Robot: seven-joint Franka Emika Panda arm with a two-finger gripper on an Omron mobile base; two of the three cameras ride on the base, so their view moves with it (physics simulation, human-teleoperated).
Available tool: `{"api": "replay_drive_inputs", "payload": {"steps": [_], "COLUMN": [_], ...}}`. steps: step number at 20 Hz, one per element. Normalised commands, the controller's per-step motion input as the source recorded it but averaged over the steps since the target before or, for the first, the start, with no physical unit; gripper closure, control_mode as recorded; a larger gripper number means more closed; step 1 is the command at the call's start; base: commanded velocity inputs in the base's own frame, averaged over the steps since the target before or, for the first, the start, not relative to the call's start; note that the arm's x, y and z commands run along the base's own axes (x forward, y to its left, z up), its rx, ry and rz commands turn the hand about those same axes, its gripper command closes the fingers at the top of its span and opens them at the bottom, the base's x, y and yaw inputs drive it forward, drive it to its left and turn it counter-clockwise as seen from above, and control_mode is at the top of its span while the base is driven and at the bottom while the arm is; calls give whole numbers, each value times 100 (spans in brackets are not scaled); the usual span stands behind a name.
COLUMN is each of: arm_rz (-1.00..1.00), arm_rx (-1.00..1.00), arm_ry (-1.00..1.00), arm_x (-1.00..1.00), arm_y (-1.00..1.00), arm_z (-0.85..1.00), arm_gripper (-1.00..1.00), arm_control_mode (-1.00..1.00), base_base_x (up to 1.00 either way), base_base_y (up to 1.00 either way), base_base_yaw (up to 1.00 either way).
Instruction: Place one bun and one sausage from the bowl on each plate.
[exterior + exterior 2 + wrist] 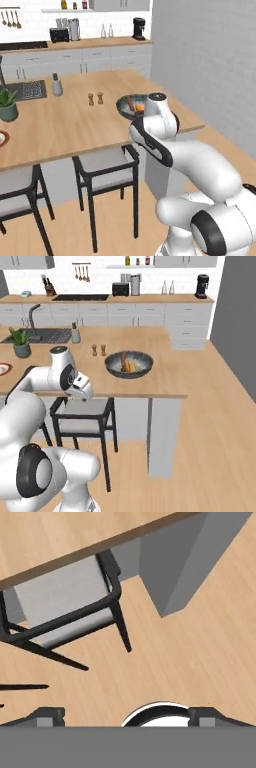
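With the bowl (128,365) set near the tabletop (165,381) edge above a stool (82,416), the jaws are seen wide apart and empty over the floor (190,657), and a low swing upward could strike that edge.

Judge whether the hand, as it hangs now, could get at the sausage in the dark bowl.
Probably not yet: the hand points down at the floor beside a stool, below the counter edge, while the sausage lies in the bowl on the countertop. Nothing covers the bowl.
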Motion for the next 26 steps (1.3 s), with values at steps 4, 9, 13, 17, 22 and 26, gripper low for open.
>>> {"api": "replay_drive_inputs", "payload": {"steps": [4,9,13,17,22,26], "arm_rz": [0,0,0,0,2,19], "arm_rx": [0,0,0,0,3,15], "arm_ry": [0,0,0,0,3,39], "arm_x": [0,0,0,0,20,93], "arm_y": [0,0,0,0,0,6], "arm_z": [0,0,0,0,1,-3], "arm_gripper": [-100,-100,-100,-100,-100,-100], "arm_control_mode": [100,100,100,100,-100,-100], "base_base_x": [82,77,48,89,76,0], "base_base_y": [-100,-55,-10,-18,-6,0], "base_base_yaw": [3,27,27,8,7,0]}}
